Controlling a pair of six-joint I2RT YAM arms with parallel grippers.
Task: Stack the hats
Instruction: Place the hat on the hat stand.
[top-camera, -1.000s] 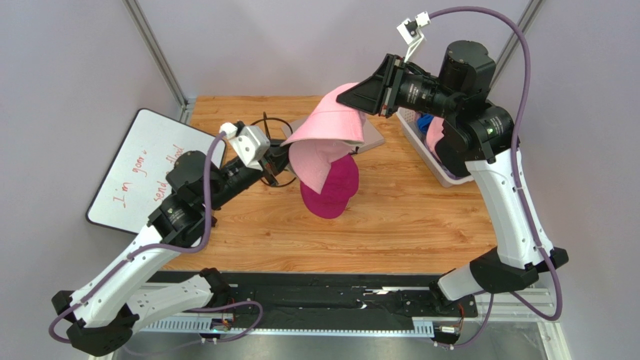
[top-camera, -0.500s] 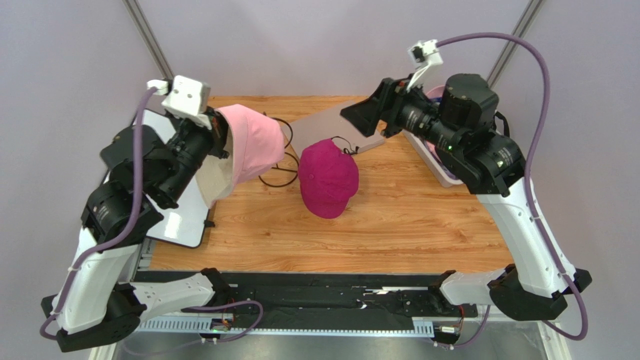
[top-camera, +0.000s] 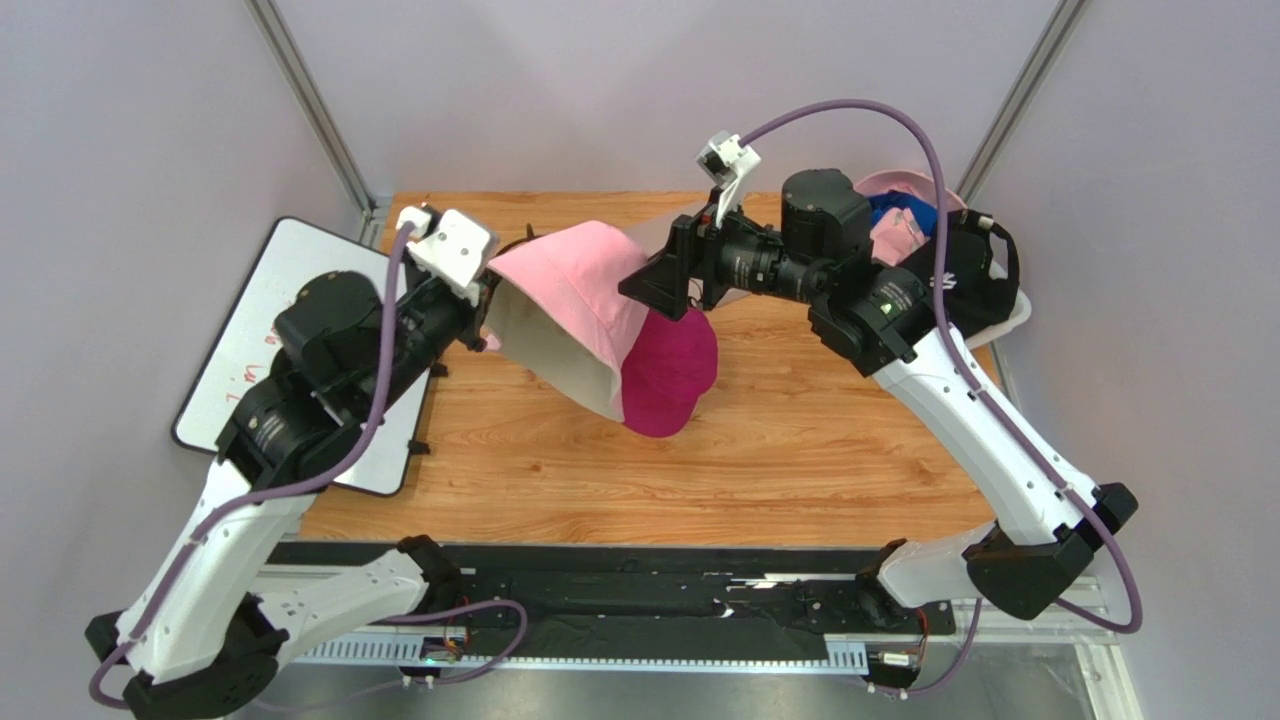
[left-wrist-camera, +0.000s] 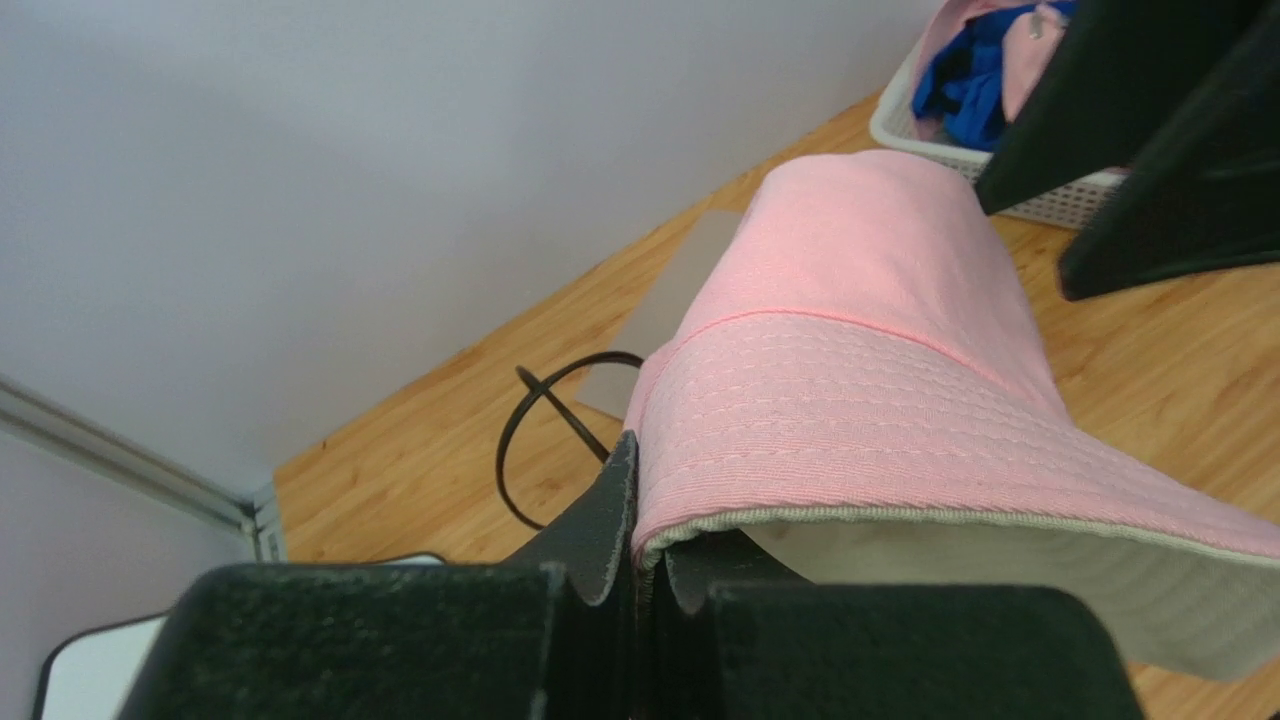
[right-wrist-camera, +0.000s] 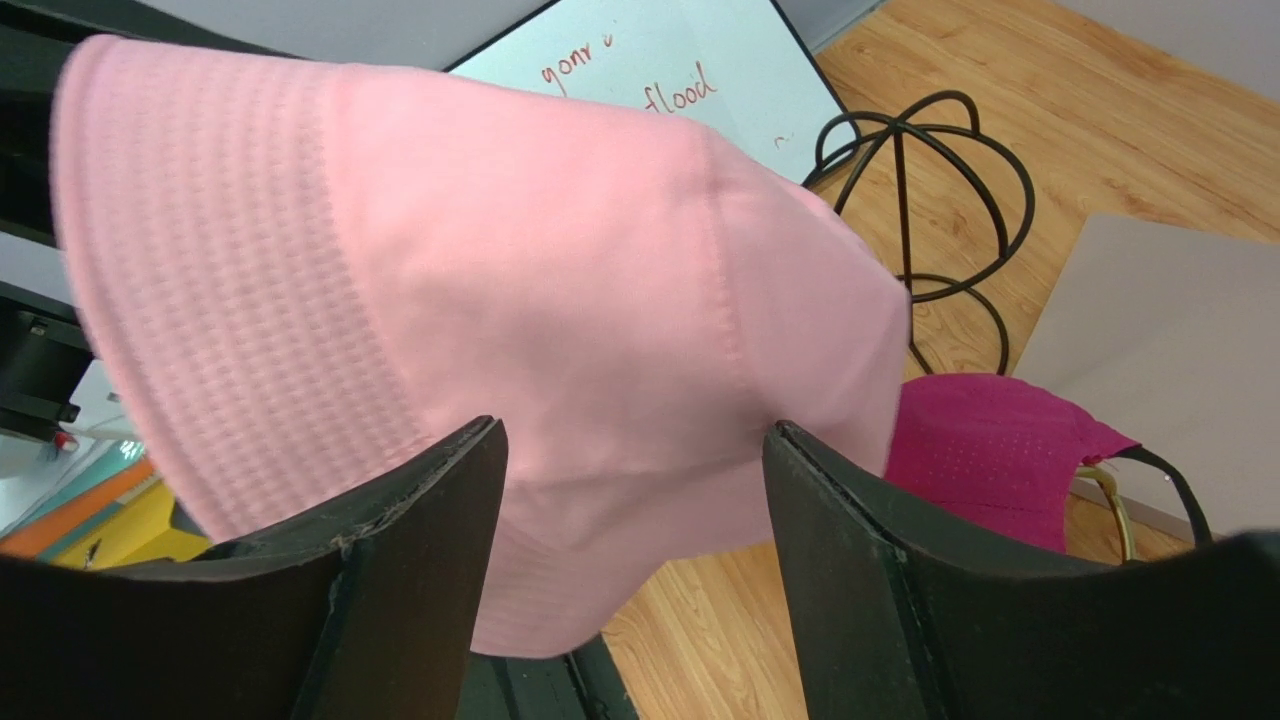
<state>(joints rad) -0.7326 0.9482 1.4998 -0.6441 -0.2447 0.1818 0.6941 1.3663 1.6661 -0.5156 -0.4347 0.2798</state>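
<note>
Hats (left-wrist-camera: 974, 75) in white mesh basket (left-wrist-camera: 935, 138)

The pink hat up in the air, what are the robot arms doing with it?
The left gripper is pinching the pink bucket hat by its brim and holding it up. The hat hangs partly over a magenta cap lying on the table, so it looks about to be stacked there. The right gripper is open, right by the hat's top, holding nothing. More hats sit in the white basket at the far right.
</note>
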